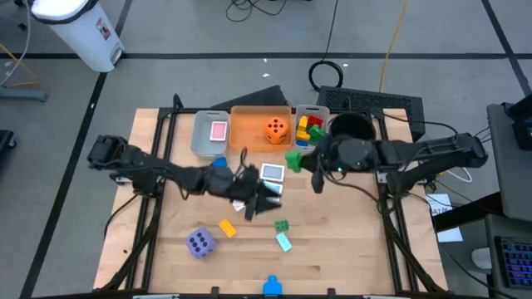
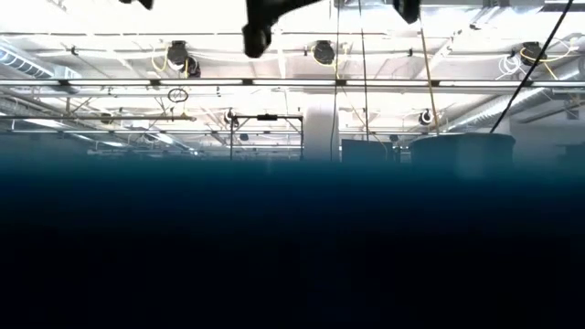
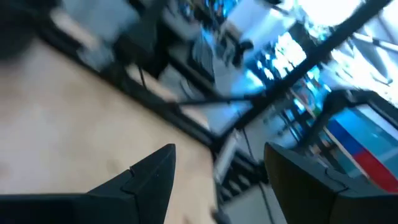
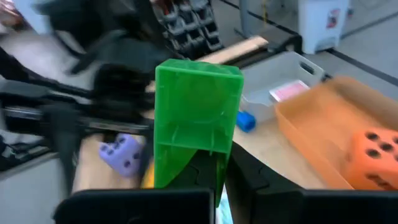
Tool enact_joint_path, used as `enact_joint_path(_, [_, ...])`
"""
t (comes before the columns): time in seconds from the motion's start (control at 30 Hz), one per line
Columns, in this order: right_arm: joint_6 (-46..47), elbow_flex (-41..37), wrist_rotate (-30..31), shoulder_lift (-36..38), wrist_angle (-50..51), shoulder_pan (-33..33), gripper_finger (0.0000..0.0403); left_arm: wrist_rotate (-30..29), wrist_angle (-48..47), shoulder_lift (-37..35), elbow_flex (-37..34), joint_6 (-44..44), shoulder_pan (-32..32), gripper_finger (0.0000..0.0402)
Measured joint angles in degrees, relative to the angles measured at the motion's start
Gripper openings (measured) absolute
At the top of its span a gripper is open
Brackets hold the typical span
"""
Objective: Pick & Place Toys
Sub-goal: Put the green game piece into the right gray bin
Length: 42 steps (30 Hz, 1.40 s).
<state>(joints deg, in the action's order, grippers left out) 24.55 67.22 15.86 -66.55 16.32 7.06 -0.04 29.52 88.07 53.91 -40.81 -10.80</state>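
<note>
My right gripper [image 1: 301,161] is shut on a green plastic brick [image 4: 196,118] and hovers beside the orange bin [image 1: 249,137], which holds an orange die [image 1: 277,129]. At the table's middle my left gripper [image 1: 264,199] stands open with nothing between its fingers [image 3: 152,177]. A purple die [image 1: 200,242], a yellow brick [image 1: 227,227], a small green brick [image 1: 282,224] and a teal brick [image 1: 283,242] lie on the near part of the table. A picture card [image 1: 272,173] lies flat between the two grippers. A pink card [image 1: 218,131] lies in the grey bin [image 1: 202,143]. My right gripper pinches the green brick by its end nearest the wrist [image 4: 186,167], between the two fingers. The rest of the brick stands out beyond the fingertips. The brick is lifted clear of the table, next to the orange bin.
A small bin [image 1: 319,110] with red and yellow bricks stands right of the orange bin, and a black round bowl [image 1: 353,126] beyond it. One blue brick [image 1: 220,162] lies near the grey bin, another [image 1: 272,286] at the near edge. Bare wood [image 1: 349,241] lies at the near right.
</note>
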Motion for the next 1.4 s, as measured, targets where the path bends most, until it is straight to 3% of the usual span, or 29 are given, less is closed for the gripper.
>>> enact_joint_path(0.17, [-0.27,0.0,-4.12,-2.73,-8.48,-3.03,0.0001,2.52,2.13,0.0,0.0,3.72,6.56,0.025])
enact_joint_path(0.37, [0.03,0.0,-4.36,-4.34,-11.59,-5.69,0.0001,14.96,3.96,-1.15,0.02,6.25,12.63,0.025])
enact_joint_path(0.47, [0.2,0.0,-4.56,-4.37,-11.33,-6.53,0.0001,18.07,4.09,-3.01,0.02,8.43,14.61,0.025])
enact_joint_path(0.67, [2.4,0.02,-5.93,-4.28,-12.45,-7.49,0.0,18.45,3.91,-6.21,0.02,11.9,17.7,0.025])
enact_joint_path(1.03, [4.57,-0.02,-11.62,-6.43,-13.33,-7.91,0.0,18.06,3.35,-5.91,0.04,13.39,21.5,0.025])
enact_joint_path(1.4, [4.23,0.0,-15.63,-10.11,-18.68,-9.22,0.0,25.19,4.15,-6.05,-0.04,13.27,21.72,0.025])
